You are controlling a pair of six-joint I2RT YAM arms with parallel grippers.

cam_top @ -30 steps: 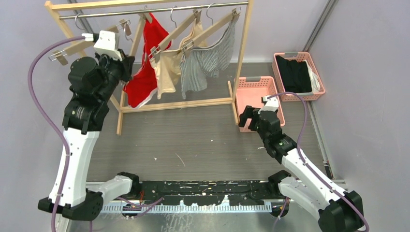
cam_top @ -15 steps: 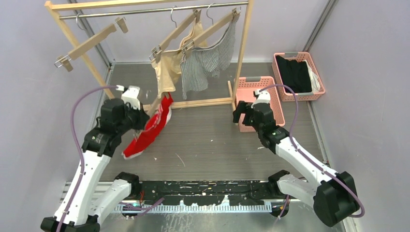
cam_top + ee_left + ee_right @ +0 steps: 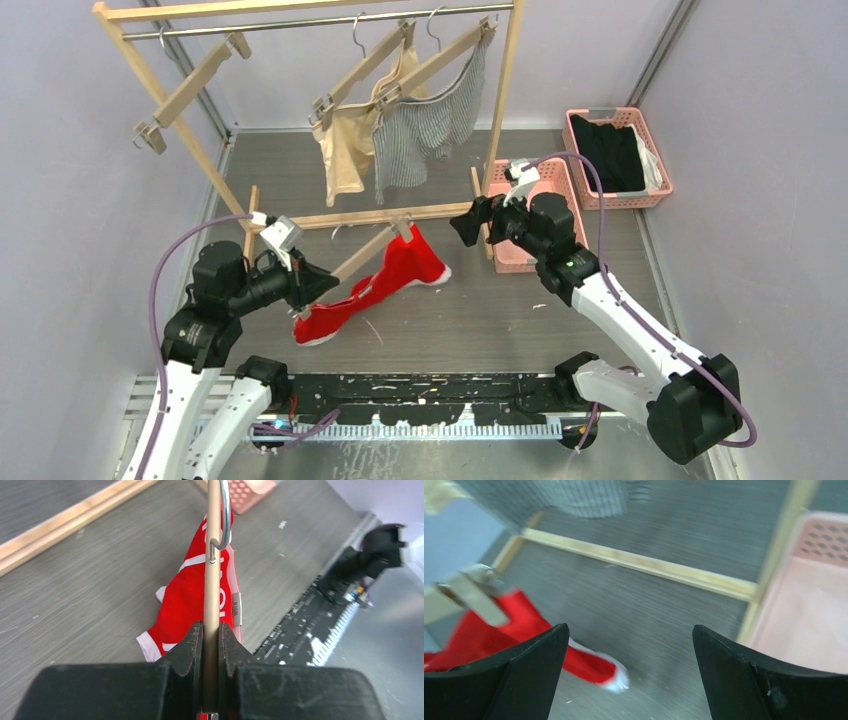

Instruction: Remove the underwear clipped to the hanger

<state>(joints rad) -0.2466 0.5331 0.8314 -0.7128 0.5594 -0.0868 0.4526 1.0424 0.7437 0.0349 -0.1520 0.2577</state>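
My left gripper [image 3: 310,283] is shut on the bar of a wooden hanger [image 3: 362,254], held low over the table. The red underwear [image 3: 400,265] with white trim is clipped to this hanger and hangs above the table. In the left wrist view my gripper [image 3: 211,640] clamps the hanger [image 3: 213,555] with the red underwear [image 3: 187,597] beneath it. My right gripper [image 3: 467,222] is open and empty, just right of the red underwear [image 3: 494,630]. The beige underwear [image 3: 340,160] and the striped underwear [image 3: 425,125] hang clipped on the rack.
The wooden rack [image 3: 505,110] stands at the back, with an empty hanger [image 3: 190,85] at its left. Its base bar [image 3: 639,565] lies ahead of the right gripper. A pink basket [image 3: 545,175] sits right of the rack, and another basket [image 3: 655,150] holds black clothes.
My left arm has pulled the hanger with the red underwear off the rail and down toward the table. My right arm has swung left toward it. The empty hanger swings.
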